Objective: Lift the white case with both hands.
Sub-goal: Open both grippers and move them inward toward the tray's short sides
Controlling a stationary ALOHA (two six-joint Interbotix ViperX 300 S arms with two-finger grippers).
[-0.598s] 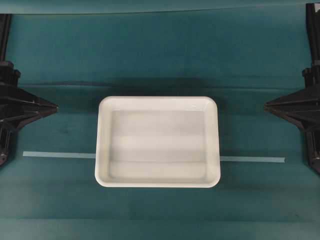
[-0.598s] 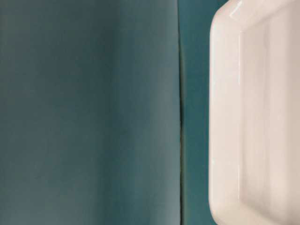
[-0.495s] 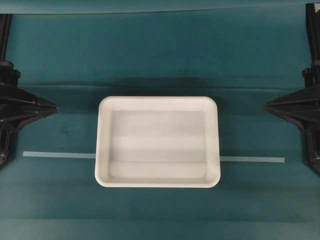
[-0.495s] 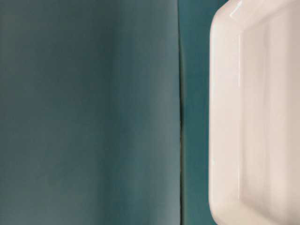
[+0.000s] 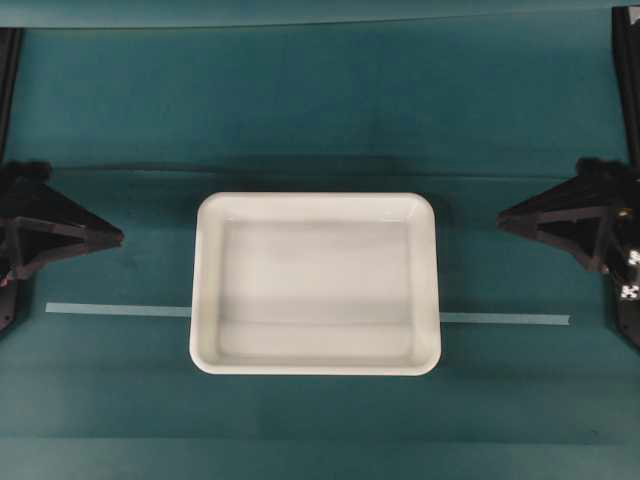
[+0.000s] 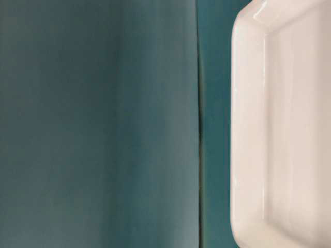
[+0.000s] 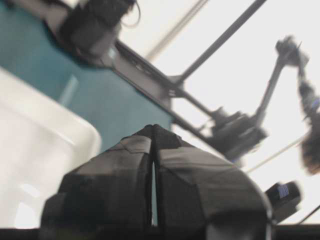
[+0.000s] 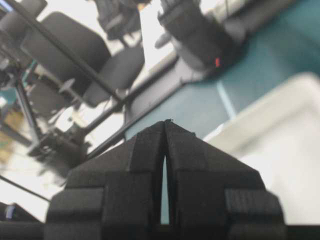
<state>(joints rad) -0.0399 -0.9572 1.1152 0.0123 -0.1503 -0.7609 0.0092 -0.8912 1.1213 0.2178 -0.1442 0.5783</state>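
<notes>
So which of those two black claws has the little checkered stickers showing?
The right gripper: small black-and-white tags show beside it at the picture's right edge. The left gripper shows none.

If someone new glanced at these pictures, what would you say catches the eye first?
The white case stands out first, lying flat in the middle of the teal table across a pale strip of tape. Next come the two black grippers at the edges, left gripper and right gripper, both shut and pointing at the case without touching it.
</notes>
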